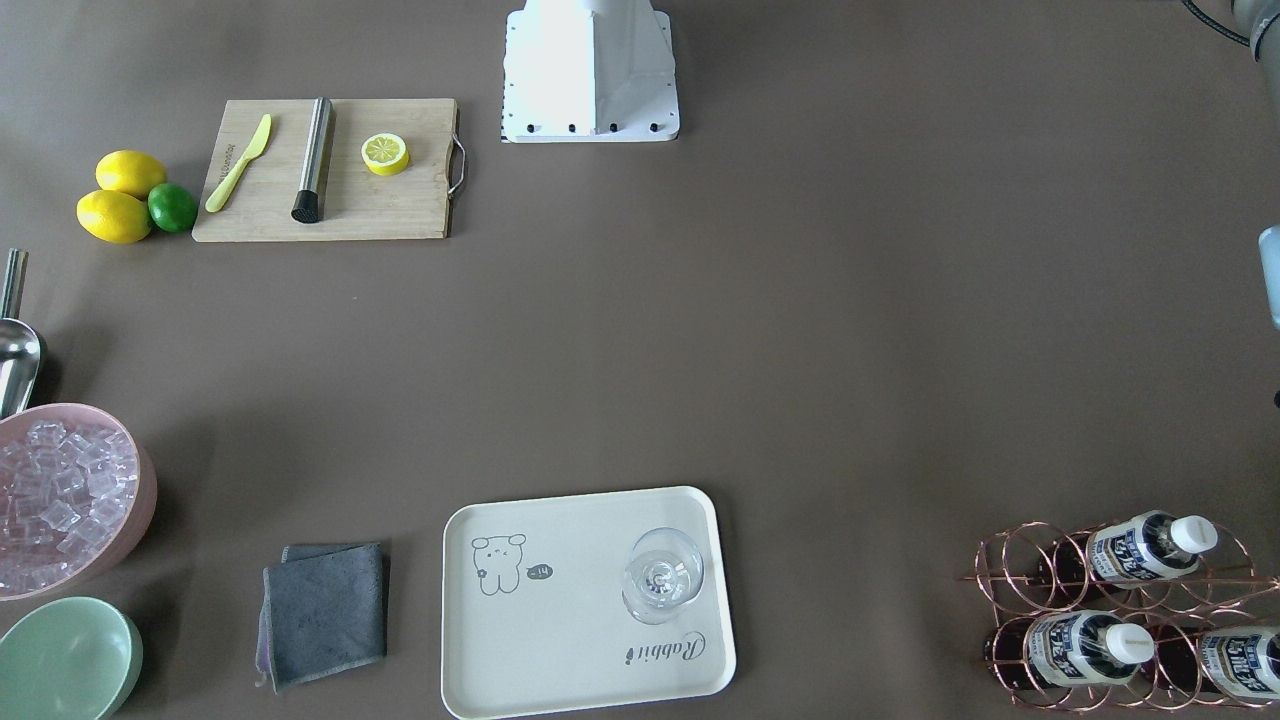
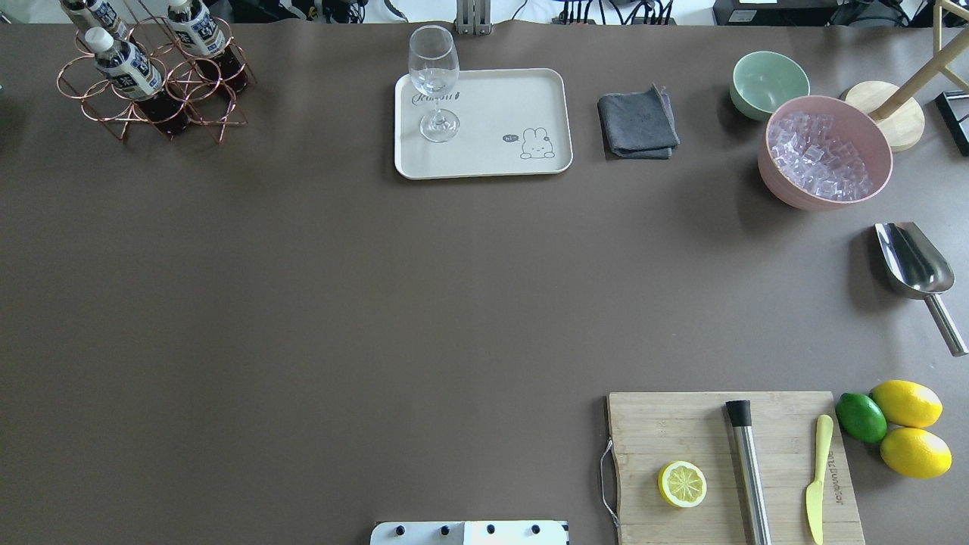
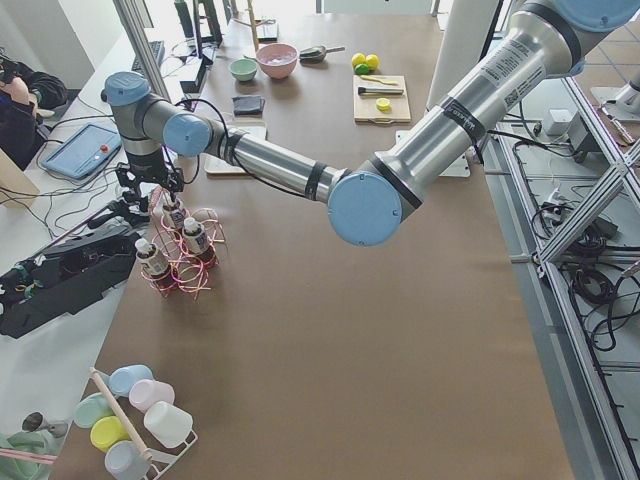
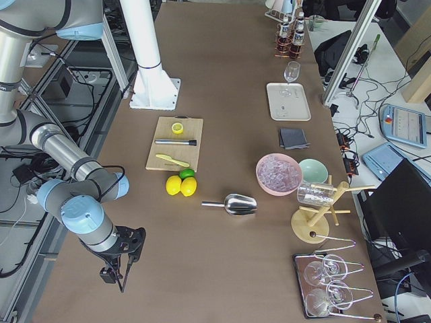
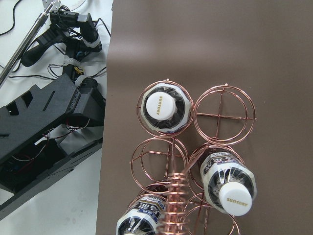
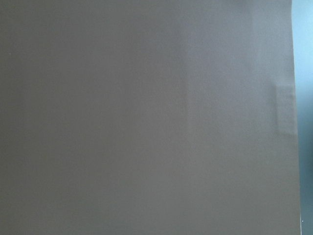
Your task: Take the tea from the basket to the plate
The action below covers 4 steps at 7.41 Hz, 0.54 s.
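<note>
Tea (image 5: 160,108): clear bottle of dark drink with a white cap, upright in a corner slot of the basket (image 5: 225,116). The slot beside it holds nothing.
Second bottle (image 5: 234,196): upright in the middle row, on the opposite side.
Third bottle (image 5: 137,225): upright in the last row, on the first bottle's side and partly cut by the picture's edge.
Basket: copper wire with six rings and a tall handle, standing at the desk's far left corner as the robot sees it.
Left claw (image 3: 160,200): hangs just over the basket. Cannot tell how far its jaws stand apart.
Plate (image 1: 560,640): cream, with a rabbit drawing, well apart from the basket along the same desk edge. It carries a glass (image 1: 662,575), upright, and no bottle.
Cloth (image 1: 325,612): grey, folded, just beside the plate.
Green bowl (image 1: 65,660) and pink bowl (image 1: 140,470): past the cloth, the pink one filled with ice.
Scoop (image 1: 15,360): steel, near the pink bowl.
Board (image 1: 400,200): bears a half lemon (image 1: 385,153), a steel rod (image 1: 313,160) and a yellow knife (image 1: 240,162).
Right claw (image 4: 116,277): low at the desk's other end, far from everything listed. Its opening cannot be judged.
</note>
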Each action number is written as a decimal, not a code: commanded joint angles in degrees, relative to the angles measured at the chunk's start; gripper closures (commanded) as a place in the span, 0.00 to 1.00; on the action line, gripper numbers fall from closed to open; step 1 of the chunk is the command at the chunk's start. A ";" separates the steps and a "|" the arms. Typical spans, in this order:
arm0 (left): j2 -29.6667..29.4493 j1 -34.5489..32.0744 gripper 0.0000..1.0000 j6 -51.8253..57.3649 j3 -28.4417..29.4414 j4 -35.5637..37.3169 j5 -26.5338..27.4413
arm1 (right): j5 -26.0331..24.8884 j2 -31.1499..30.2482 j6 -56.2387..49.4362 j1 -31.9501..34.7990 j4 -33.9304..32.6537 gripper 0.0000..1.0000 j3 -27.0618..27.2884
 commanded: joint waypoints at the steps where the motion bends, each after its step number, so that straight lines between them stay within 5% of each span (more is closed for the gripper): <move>1: 1.04 0.21 0.83 0.00 0.42 -2.36 -0.06 | 1.81 -1.89 -0.09 -0.64 1.14 0.01 -1.35; 2: 1.05 0.21 1.00 -0.70 0.42 -2.28 0.03 | 2.00 -1.90 -0.09 -0.55 1.23 0.01 -1.35; 4: 0.52 -0.40 1.00 -0.44 -0.19 -2.19 -0.32 | 2.08 -2.51 -0.18 -0.46 1.32 0.01 -0.83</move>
